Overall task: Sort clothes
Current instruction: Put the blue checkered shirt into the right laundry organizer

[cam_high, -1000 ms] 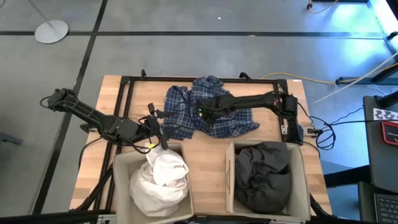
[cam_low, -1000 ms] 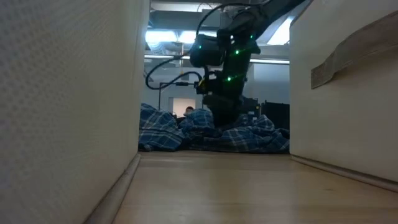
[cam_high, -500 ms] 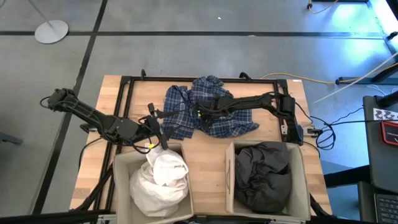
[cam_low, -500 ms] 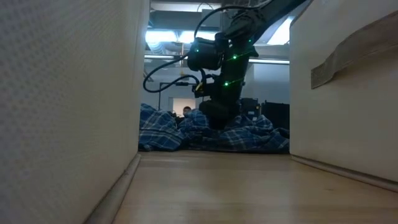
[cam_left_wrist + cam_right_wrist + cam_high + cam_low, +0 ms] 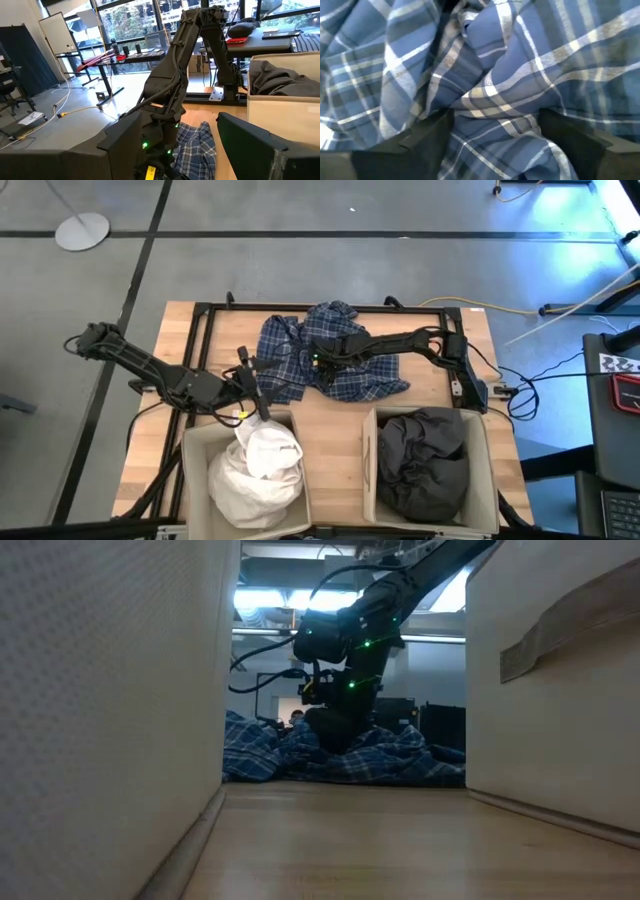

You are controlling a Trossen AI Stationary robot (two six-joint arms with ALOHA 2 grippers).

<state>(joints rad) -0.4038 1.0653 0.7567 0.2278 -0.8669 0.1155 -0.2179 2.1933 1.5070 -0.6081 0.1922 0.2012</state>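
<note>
Plaid shirt (image 5: pixel 335 358) bunched at the table's far middle, behind both fabric boxes (image 5: pixel 200 442). Right gripper (image 5: pixel 322 363) pressed into it, fingers (image 5: pixel 427 135) spread around a fold (not yet pinched). Step: grasping. Next likely needs closing, then lifting. Left gripper (image 5: pixel 252 380) waits beside the white garment (image 5: pixel 262 465).

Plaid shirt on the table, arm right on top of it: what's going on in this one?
The right gripper is down on the blue-and-white plaid shirt, fingers apart with folds of cloth bunched between them, apparently mid-grab. The left gripper waits beside the left box, which holds the white garment. The right box holds a dark grey garment. The shirt is the only garment not yet boxed.
</note>
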